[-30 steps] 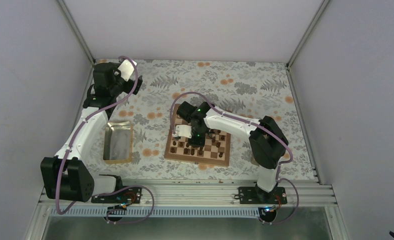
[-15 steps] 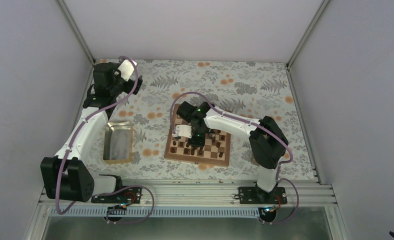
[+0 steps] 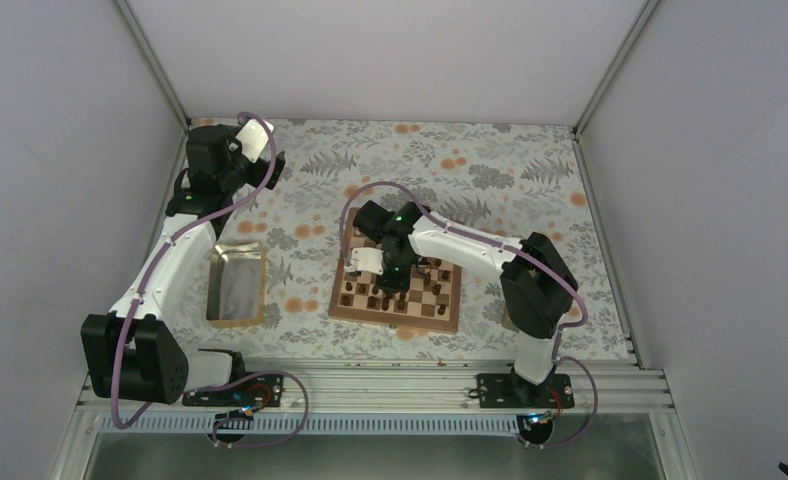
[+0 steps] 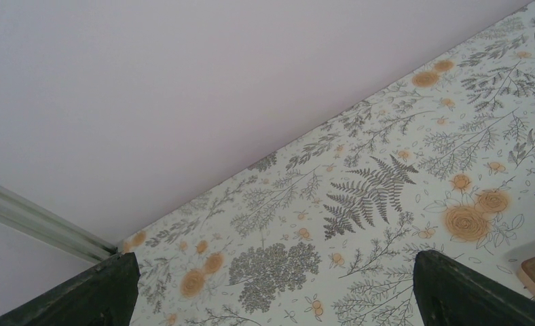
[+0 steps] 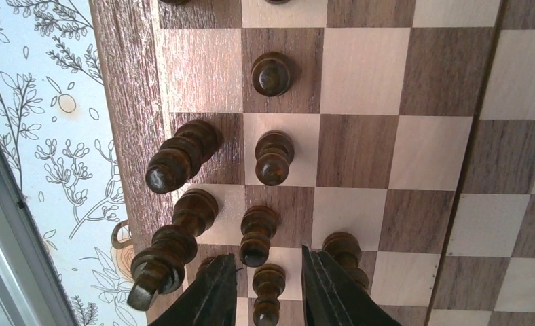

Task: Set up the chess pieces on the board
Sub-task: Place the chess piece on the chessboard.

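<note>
Over the board (image 3: 440, 310), by the near edge of the desk (image 3: 490, 170), the right claw (image 5: 268, 261) stands slightly parted around a dark pawn (image 5: 269, 282) cut off below, untouched. Left claw (image 4: 273, 261) gapes empty, fingers cropped.

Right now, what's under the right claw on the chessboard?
A dark pawn stands on the board between the right gripper's open fingers, other dark pieces beside it. The fingers hide the squares beneath them.
</note>
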Robot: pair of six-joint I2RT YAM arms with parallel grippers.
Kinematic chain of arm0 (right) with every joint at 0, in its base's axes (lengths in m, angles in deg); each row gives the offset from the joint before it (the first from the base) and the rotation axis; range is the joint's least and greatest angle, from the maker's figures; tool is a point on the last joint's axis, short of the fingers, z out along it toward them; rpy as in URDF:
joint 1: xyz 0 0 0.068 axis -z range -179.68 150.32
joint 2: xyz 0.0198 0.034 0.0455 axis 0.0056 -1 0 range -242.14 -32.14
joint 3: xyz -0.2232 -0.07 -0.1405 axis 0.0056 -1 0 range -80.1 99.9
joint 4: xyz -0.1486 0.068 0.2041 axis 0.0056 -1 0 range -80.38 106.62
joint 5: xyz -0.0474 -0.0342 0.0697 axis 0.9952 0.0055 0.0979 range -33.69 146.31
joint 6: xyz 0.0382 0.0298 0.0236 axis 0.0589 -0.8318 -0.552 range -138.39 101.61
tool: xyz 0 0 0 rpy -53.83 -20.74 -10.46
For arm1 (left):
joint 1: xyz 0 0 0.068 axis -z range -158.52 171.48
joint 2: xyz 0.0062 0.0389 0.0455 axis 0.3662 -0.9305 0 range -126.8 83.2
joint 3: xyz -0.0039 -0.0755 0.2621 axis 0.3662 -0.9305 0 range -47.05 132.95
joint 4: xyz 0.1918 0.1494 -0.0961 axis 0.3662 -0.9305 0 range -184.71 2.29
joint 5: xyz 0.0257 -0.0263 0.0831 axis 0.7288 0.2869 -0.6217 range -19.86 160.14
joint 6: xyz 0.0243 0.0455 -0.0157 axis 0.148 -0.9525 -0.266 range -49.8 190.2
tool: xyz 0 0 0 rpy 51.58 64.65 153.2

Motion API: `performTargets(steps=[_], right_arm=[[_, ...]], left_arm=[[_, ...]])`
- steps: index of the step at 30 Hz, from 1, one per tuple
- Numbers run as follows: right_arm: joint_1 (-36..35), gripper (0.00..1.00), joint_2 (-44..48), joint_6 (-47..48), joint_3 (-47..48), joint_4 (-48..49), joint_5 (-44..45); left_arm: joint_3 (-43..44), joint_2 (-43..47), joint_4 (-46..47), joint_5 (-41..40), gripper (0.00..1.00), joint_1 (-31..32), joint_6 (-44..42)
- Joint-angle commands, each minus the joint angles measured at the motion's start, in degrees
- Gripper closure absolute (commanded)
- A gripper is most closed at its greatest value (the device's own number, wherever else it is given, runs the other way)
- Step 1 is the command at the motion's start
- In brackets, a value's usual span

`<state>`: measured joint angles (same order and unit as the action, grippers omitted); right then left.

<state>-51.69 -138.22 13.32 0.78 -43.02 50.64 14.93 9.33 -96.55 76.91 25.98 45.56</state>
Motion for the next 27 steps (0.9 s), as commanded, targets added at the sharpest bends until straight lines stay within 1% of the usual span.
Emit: performTargets(steps=[1, 14, 27], right_arm=[[0.24, 0.72, 2.66, 0.45, 1.23, -1.04, -0.06], [-0.07, 0.71, 0.8, 0.97, -0.19, -1.08, -2.36], [0.56, 0.71, -0.53, 1.22, -0.67, 0.27, -0.69]], left_arm=[[0.55, 0.49, -0.12, 1.58, 0.0, -0.34, -0.23], [0.48, 0.47, -0.21, 1.65, 0.0, -0.32, -0.31], [0.13, 0.19, 0.13, 1.49, 0.0, -0.35, -0.4]])
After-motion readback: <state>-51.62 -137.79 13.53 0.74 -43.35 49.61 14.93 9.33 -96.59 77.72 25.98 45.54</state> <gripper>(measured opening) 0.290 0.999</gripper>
